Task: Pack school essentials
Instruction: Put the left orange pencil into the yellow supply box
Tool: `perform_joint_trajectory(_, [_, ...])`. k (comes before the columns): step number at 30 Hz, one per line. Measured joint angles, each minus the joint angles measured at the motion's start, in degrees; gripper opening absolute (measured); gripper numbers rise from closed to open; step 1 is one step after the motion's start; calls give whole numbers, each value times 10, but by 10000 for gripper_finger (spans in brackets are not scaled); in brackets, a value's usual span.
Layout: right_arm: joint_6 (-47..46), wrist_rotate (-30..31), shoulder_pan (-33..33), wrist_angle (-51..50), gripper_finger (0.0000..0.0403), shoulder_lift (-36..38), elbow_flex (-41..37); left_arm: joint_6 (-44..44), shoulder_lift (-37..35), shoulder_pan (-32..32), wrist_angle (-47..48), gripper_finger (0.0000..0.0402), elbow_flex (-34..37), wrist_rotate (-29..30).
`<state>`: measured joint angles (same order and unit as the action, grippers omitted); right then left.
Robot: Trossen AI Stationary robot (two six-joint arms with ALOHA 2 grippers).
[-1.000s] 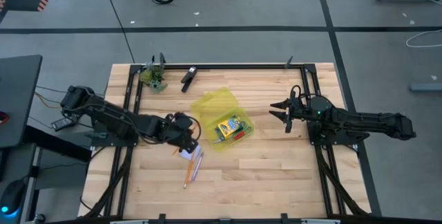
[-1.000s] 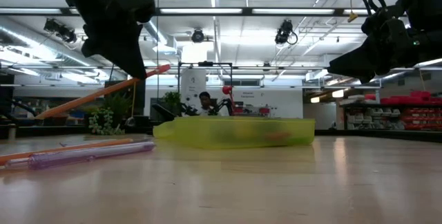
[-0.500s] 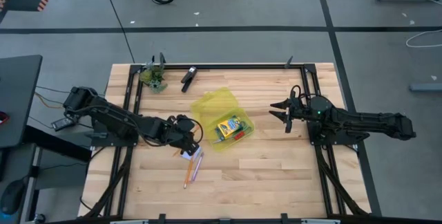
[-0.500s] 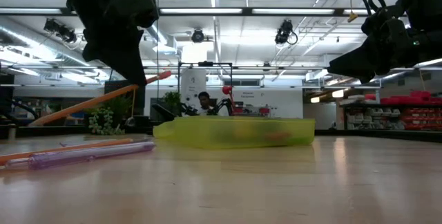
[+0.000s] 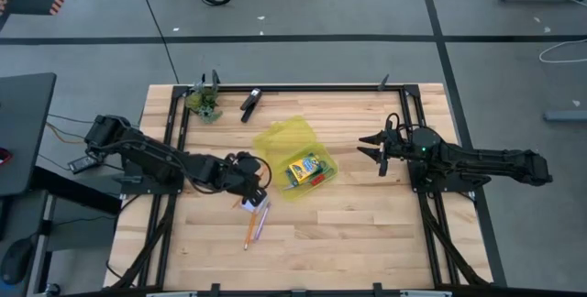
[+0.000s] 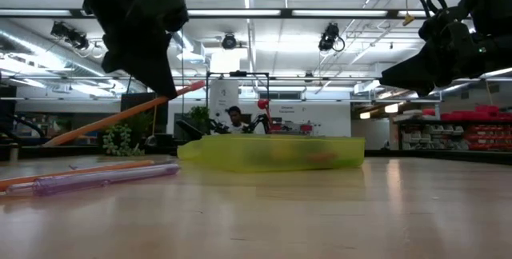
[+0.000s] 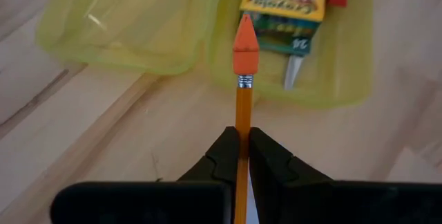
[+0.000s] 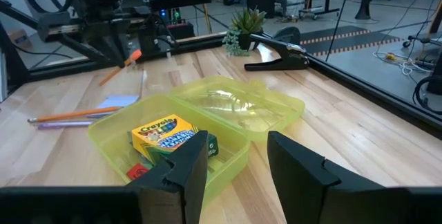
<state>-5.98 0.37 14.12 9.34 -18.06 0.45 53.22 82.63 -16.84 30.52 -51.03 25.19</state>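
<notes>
**Orange pencil held clear of the table, beside the open yellow case**

- Orange pencil (image 7: pixel 242 124): pinched between the pressed-in fingers of the left gripper (image 7: pixel 241 156); its eraser end projects past the fingertips toward the case. In the low view it slants, eraser end higher, off the wood.
- Left gripper (image 5: pixel 249 185): arm reaches low across the table, gripper just at 9 o'clock of the case.
- Right gripper (image 5: pixel 374 146): jaws spread, holding nothing, hovering well apart at 3 o'clock of the case.
- Translucent yellow case (image 5: pixel 278 141): lid open; holds the crayon box (image 5: pixel 304 167) and a red eraser (image 5: pixel 318 179).
- Second orange pencil (image 5: pixel 249 231) and pink pencil (image 5: pixel 260 222): side by side on the table at 7 o'clock of the case.
</notes>
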Motion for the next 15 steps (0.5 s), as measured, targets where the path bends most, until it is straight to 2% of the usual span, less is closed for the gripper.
perform_joint_trajectory(15, [0, 0, 0, 0, 157, 0, 0, -52, 0, 45, -69, 26, 0, -43])
